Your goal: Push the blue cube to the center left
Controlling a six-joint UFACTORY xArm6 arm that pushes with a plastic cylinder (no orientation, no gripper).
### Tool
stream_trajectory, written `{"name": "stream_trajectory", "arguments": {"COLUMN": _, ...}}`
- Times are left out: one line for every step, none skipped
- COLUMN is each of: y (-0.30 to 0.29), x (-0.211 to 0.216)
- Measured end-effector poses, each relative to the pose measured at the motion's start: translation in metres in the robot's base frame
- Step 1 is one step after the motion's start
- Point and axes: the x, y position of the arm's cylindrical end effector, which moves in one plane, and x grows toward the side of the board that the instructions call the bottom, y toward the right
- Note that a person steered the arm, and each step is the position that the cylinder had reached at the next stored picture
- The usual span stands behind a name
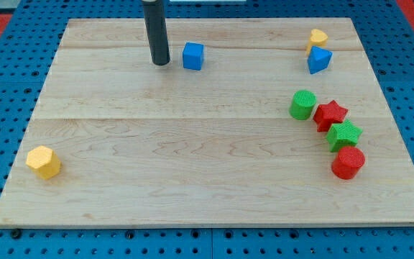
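While no writing shows, my tip [160, 62] stands just left of blue cube [192, 56].

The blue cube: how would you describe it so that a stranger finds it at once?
Look at the wooden board, along its edge at the view's top, a little left of the middle. The blue cube sits there alone, just to the view's right of my tip. The other blue block is a wedge-like shape, far right, beside a yellow block.

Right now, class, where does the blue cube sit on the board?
The blue cube sits near the view's top, left of centre, just right of my tip.
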Motion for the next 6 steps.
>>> {"name": "stream_trajectory", "arguments": {"y": 0.025, "x": -0.064}}
{"name": "stream_trajectory", "arguments": {"y": 0.091, "x": -0.066}}
{"name": "stream_trajectory", "arguments": {"y": 0.071, "x": -0.02}}
{"name": "stream_trajectory", "arguments": {"y": 0.056, "x": 0.031}}
{"name": "stream_trajectory", "arguments": {"y": 0.04, "x": 0.058}}
{"name": "stream_trajectory", "arguments": {"y": 0.004, "x": 0.111}}
